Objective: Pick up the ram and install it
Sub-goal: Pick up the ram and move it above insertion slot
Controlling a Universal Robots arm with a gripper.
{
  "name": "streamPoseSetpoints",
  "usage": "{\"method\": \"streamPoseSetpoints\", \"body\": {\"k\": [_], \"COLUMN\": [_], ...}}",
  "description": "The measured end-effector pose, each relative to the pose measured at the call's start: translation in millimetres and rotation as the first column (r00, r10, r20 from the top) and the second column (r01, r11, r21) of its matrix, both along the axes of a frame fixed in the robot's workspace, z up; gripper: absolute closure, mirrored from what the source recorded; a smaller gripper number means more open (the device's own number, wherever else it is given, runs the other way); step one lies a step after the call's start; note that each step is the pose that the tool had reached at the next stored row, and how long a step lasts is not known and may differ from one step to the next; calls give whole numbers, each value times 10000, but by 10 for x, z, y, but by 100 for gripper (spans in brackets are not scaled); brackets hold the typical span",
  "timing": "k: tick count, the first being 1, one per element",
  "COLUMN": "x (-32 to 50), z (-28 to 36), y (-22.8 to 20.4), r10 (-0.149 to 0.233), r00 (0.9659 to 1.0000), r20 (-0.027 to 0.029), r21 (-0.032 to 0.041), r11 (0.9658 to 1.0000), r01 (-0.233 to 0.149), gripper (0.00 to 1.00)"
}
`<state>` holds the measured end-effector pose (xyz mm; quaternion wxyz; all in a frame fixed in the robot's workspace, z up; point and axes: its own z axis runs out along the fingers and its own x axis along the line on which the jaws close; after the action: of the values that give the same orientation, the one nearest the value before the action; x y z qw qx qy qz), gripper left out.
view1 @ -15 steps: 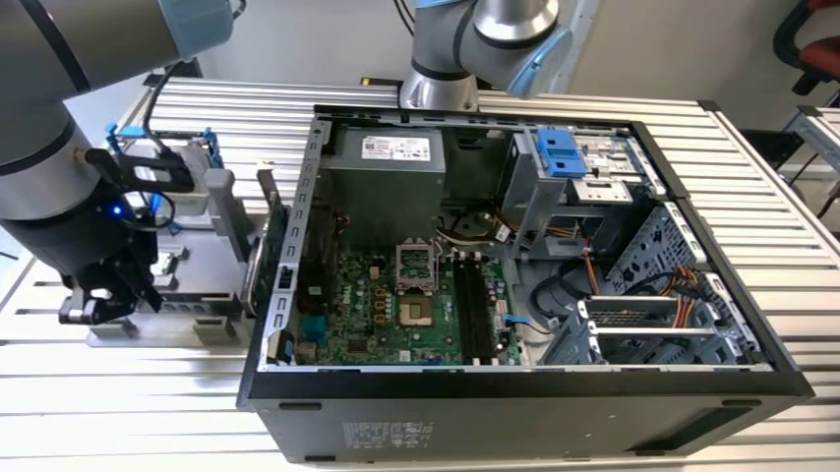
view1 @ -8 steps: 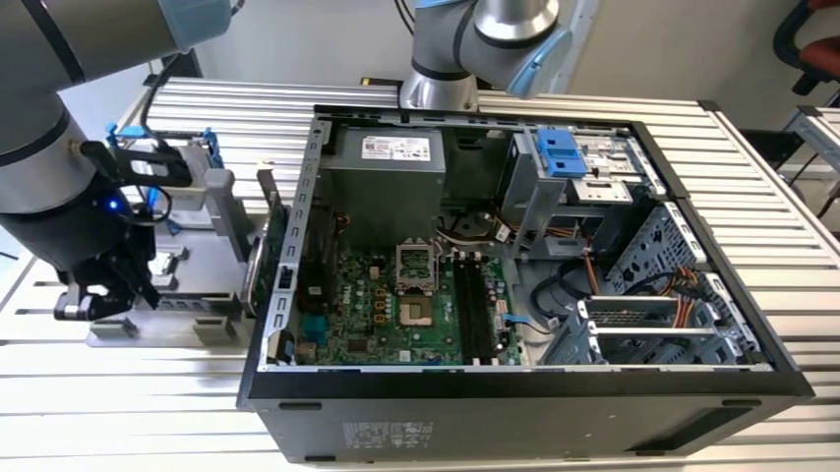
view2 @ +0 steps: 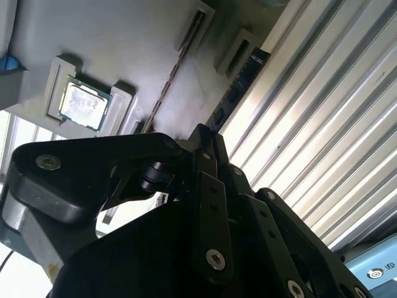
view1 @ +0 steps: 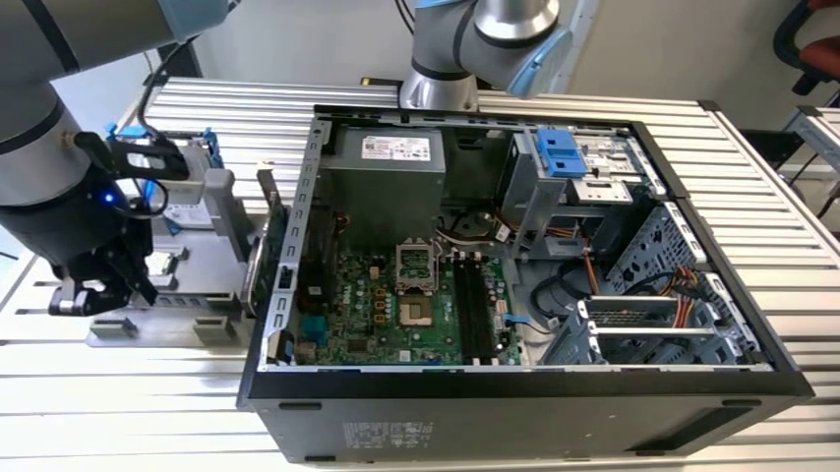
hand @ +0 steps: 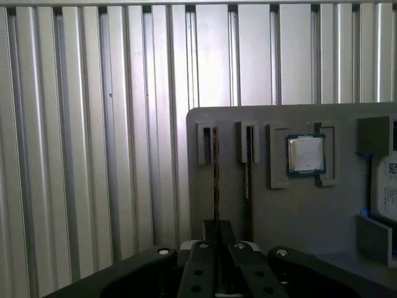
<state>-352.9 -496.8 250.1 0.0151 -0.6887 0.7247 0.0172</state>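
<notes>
The hand holds the ram, lifted out of its grey holder. We judge it light, stiff, fragile, best pinched across its faces.

The exterior view is looking down at a slant from above the open computer case, taking in the slatted table and my arm at the exterior view's left. The first wrist view is facing squarely down past my gripper from close by. The second wrist view is peering obliquely along it, nearer still. Both wrist views are sharing the grey holder with its processor chip. The exterior view is catching that holder from farther off.
</notes>
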Motion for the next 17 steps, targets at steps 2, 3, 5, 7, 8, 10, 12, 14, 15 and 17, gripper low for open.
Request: {"method": "streamPoseSetpoints", "body": {"k": [2, 3, 5, 7, 8, 10, 12, 14, 15, 17], "x": [0, 0, 0, 0, 0, 0, 0, 0, 0, 0], "z": [17, 25, 42, 58, 67, 84, 98, 112, 118, 131], "y": [0, 0, 0, 0, 0, 0, 0, 0, 0, 0], "r10": [-1, -1, -2, -2, -2, -3, -3, -3, -3, -4], "r00": [10000, 10000, 10000, 10000, 10000, 10000, 10000, 10000, 10000, 10000], "r20": [1, 0, 0, 0, 0, -1, 0, 0, 1, 0], "r21": [0, 0, -1, 0, 0, -1, -1, 0, 0, 0], "r11": [10000, 10000, 10000, 10000, 10000, 10000, 10000, 10000, 10000, 10000], "r01": [1, 1, 2, 2, 2, 3, 3, 3, 3, 4], "gripper": [100, 100, 100, 100, 100, 100, 100, 100, 100, 100]}}
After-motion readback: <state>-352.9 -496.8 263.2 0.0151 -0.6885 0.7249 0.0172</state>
